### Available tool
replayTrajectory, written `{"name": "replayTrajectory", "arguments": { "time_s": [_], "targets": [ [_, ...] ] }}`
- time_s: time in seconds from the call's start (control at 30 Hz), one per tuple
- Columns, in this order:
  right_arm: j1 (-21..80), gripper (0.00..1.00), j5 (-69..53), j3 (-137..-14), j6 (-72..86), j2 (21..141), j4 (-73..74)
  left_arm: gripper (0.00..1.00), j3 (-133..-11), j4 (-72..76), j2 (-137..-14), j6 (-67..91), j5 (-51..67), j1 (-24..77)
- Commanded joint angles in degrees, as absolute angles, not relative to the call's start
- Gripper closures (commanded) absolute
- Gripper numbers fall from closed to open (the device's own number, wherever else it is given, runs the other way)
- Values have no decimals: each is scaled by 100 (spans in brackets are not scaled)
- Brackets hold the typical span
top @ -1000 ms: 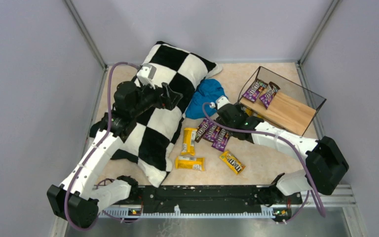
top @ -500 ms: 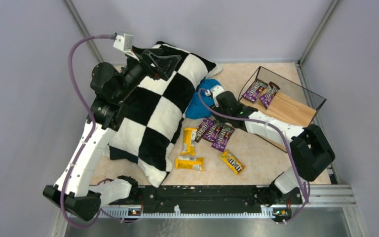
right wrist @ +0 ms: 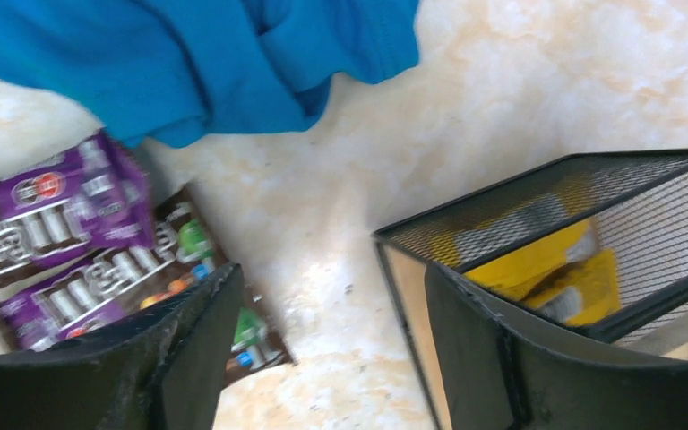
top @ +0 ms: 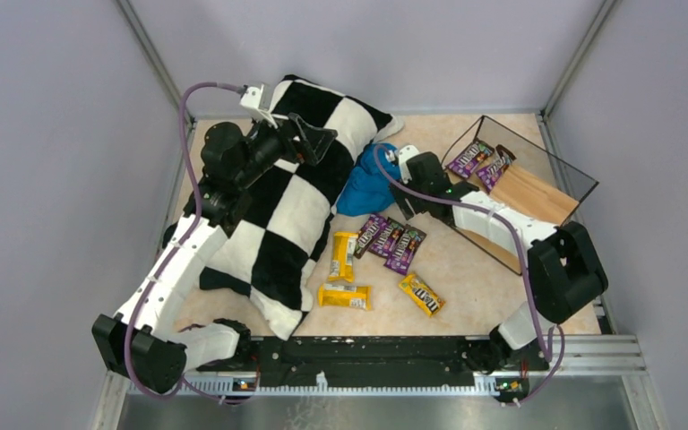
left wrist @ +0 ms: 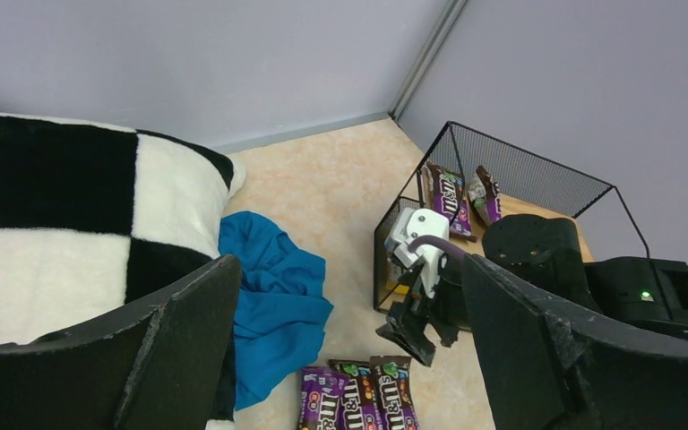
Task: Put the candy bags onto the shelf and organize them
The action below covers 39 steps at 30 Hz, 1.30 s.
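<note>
Three purple M&M's packets (top: 390, 240) lie just beside one finger of the right gripper (right wrist: 331, 278), the wire shelf (top: 537, 193) beside the other, its jaws apart and empty, while the left gripper (left wrist: 349, 260), likewise spread, hovers over the checkered pillow (top: 278, 215).

black-and-white checkered pillow (top: 297, 219), blue cloth (top: 372, 182), yellow candy bags (top: 344, 296)
</note>
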<state>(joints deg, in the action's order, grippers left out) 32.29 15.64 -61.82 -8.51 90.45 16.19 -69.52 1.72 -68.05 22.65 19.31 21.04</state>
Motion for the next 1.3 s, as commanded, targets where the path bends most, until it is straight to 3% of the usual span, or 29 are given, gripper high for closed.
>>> {"name": "replayTrajectory", "arguments": {
  "time_s": [0.0, 0.17, 0.23, 0.3, 0.4, 0.47, 0.63, 0.93, 1.27],
  "targets": [
    [3407, 23, 445, -6314, -365, 8272, 2029, 1, -6857, 510, -6577, 1978, 1609, 2093],
    [3705, 20, 14, -5880, -57, 7020, 2469, 1, -6869, 463, -6523, 1934, 1505, 2123],
    [3702, 3, -114, -5714, -47, 6584, 2662, 1, -6877, 442, -6516, 1925, 1479, 2142],
    [3704, 1, -205, -5521, -207, 6119, 2819, 1, -6881, 439, -6513, 1940, 1485, 2148],
    [3703, 1, 319, -5208, -280, 5643, 2865, 1, -6865, 452, -6529, 1981, 1530, 2148],
    [3685, 1, 1332, -5141, 519, 5530, 2879, 1, -6861, 466, -6568, 2015, 1568, 2152],
    [3344, 1, 120, -5425, 998, 6189, 3025, 1, -6874, 481, -6614, 2072, 1704, 2145],
    [3288, 5, -469, -6086, 1006, 8001, 2848, 1, -6854, 468, -6744, 2039, 1645, 2151],
    [3233, 10, -558, -5582, 1398, 8558, 1923, 1, -6856, 467, -6749, 2056, 1696, 2149]
  ]
}}
